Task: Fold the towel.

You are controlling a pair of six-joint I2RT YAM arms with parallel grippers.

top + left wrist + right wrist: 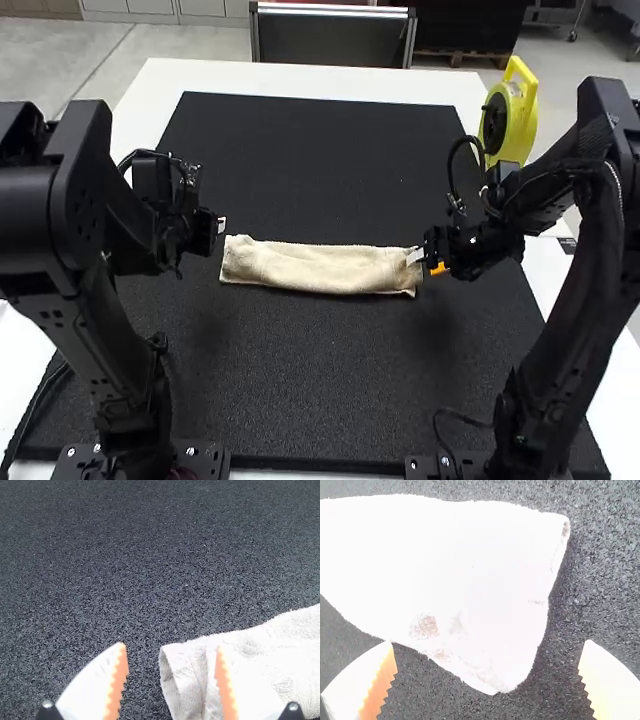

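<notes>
Overall, in the high view, the cream towel [320, 268] lies flat as a long, narrow strip, running from side to side on the black mat [330, 370]. The left gripper [221, 226] is close by the towel's left end, and the right gripper [414, 257] is at its right end. Under the towel, the mat reaches well out on every side, and the white table [300, 76] shows past the mat's edge, beyond the towel. A yellow reel [522, 115] stands beyond the towel and to its right, well apart from it.

In the left wrist view, the left gripper [170, 680] has its ribbed, orange-padded fingers parted, with a good gap between them. One finger is over bare mat just off the towel's end, while the other is over the towel itself. The end edge of the towel runs between the two, and layers of cloth show there, one on another.

In the right wrist view, the right gripper [487, 680] is spread wide, its fingers well apart. A corner of the towel points into the space between them, with mat on either side of that corner. Faint brownish marks show on the towel near this corner.
</notes>
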